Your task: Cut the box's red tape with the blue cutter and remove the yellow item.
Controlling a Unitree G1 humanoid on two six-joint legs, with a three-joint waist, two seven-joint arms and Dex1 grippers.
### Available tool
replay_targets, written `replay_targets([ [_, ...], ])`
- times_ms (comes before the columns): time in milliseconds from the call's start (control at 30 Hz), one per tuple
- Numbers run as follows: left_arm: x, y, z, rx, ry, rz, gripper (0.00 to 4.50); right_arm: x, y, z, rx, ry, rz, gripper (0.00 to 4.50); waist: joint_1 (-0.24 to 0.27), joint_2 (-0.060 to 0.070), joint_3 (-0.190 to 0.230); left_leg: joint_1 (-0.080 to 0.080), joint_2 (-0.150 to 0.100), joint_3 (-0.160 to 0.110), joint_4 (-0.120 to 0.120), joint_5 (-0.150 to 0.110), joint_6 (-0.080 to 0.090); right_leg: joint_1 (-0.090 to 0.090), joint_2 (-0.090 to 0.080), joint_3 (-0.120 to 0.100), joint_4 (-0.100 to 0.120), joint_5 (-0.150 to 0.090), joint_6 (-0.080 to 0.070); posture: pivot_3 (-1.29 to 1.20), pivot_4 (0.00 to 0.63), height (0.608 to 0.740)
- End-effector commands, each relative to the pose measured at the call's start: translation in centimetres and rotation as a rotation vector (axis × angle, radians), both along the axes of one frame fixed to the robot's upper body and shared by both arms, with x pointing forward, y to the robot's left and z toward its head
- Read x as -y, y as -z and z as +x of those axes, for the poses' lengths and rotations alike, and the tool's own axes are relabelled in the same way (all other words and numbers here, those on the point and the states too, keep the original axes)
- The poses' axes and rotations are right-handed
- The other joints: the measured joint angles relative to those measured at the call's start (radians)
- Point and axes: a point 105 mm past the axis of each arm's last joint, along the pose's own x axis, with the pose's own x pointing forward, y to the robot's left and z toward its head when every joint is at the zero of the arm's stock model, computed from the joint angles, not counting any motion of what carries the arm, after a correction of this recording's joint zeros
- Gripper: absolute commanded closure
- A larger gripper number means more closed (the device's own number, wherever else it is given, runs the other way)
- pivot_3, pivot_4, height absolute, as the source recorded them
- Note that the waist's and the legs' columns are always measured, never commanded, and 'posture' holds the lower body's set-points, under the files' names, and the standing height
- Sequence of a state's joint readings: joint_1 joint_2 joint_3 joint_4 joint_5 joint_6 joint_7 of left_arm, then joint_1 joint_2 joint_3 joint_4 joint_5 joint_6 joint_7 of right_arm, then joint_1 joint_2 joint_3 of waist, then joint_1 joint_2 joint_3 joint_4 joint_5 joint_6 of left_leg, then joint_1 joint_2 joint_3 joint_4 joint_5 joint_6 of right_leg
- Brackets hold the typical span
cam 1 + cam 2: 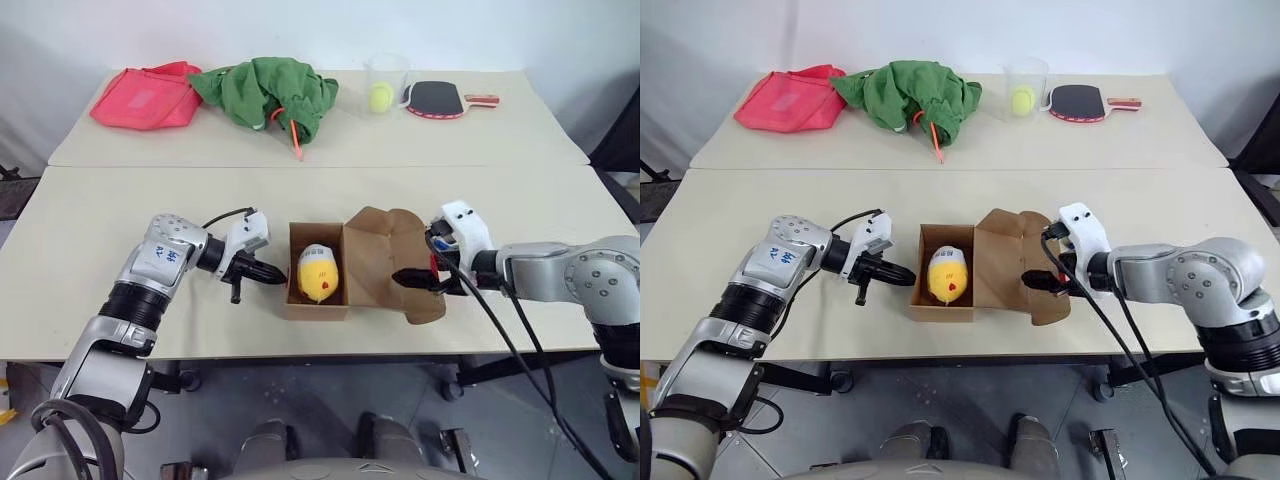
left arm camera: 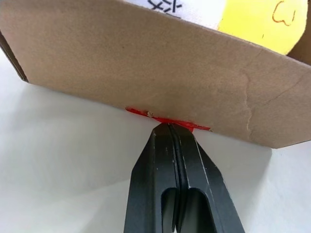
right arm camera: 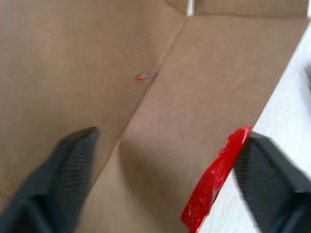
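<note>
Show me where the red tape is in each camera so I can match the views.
Left eye: not discernible.
Right eye: not discernible.
Left wrist: red tape at the box's bottom edge, at the shut left gripper's tips.
Right wrist: on the lid's edge.
Shared landmark: the brown box.

Pink bag (image 1: 147, 97), green cloth (image 1: 266, 91), cup (image 1: 386, 77), paddle (image 1: 437, 99) line the far table (image 1: 420, 140).
</note>
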State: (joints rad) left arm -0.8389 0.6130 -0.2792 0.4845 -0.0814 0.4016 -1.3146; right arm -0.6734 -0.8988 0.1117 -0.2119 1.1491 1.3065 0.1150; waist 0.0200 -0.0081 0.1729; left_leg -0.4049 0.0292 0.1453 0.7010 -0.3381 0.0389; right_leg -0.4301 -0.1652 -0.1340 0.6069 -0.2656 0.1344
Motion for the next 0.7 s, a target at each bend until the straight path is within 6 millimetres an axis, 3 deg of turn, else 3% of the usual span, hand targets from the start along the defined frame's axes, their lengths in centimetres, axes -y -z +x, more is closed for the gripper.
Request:
replay_targets([
  [33, -0.4, -0.7, 0.3, 0.025, -0.008, 0.003, 4.5, 0.5, -2.2, 0.0, 0.105, -0.05, -0.014, 0.04, 0.0, 0.0, 0.0, 0.0, 0.0, 0.0, 0.0, 0.0, 0.0, 0.0, 0.0, 0.0, 0.0, 0.0, 0.0, 0.0, 0.15, 0.74],
  [267, -2.1, -1.5, 0.7, 0.041, -0.057, -0.003, 4.5, 2.6, -5.5, 0.6, 0.274, -0.095, -0.036, 0.04, -0.002, 0.0, 0.0, 0.0, -0.001, 0.0, 0.0, 0.0, 0.0, 0.0, 0.0, 0.0, 0.0, 0.0, 0.0, 0.0, 0.15, 0.74],
  [400, -3.3, -4.1, 1.4, 0.115, -0.104, -0.077, 4.5, 2.0, -7.4, -0.8, 0.355, -0.235, -0.026, 0.04, -0.008, 0.0, 0.0, 0.0, -0.001, 0.0, -0.001, 0.0, 0.0, -0.001, 0.001, 0.0, 0.0, 0.0, 0.0, 0.0, 0.15, 0.74],
  [467, -3.2, -6.3, 1.7, 0.198, -0.096, -0.173, 4.5, 1.6, -7.8, -1.5, 0.375, -0.3, -0.025, 0.04, -0.009, 0.0, 0.0, 0.0, -0.001, 0.0, -0.001, 0.0, 0.0, -0.001, 0.001, 0.0, 0.0, 0.0, 0.0, 0.0, 0.15, 0.74],
  [567, -2.9, -7.7, 1.4, 0.254, -0.055, -0.243, 4.5, 1.5, -7.9, -1.9, 0.379, -0.336, -0.027, 0.04, -0.008, -0.001, 0.0, 0.0, -0.001, 0.0, 0.0, 0.0, 0.0, 0.0, 0.001, -0.001, 0.0, 0.0, 0.0, 0.0, 0.15, 0.74],
  [700, -2.5, -10.6, 0.5, 0.223, -0.036, -0.283, 3.69, 0.2, -8.6, -3.2, 0.413, -0.445, -0.018, 0.0, -0.008, -0.001, 0.001, 0.0, -0.001, 0.0, 0.0, 0.0, 0.0, 0.0, 0.001, 0.0, 0.0, 0.0, 0.0, 0.0, 0.15, 0.74],
])
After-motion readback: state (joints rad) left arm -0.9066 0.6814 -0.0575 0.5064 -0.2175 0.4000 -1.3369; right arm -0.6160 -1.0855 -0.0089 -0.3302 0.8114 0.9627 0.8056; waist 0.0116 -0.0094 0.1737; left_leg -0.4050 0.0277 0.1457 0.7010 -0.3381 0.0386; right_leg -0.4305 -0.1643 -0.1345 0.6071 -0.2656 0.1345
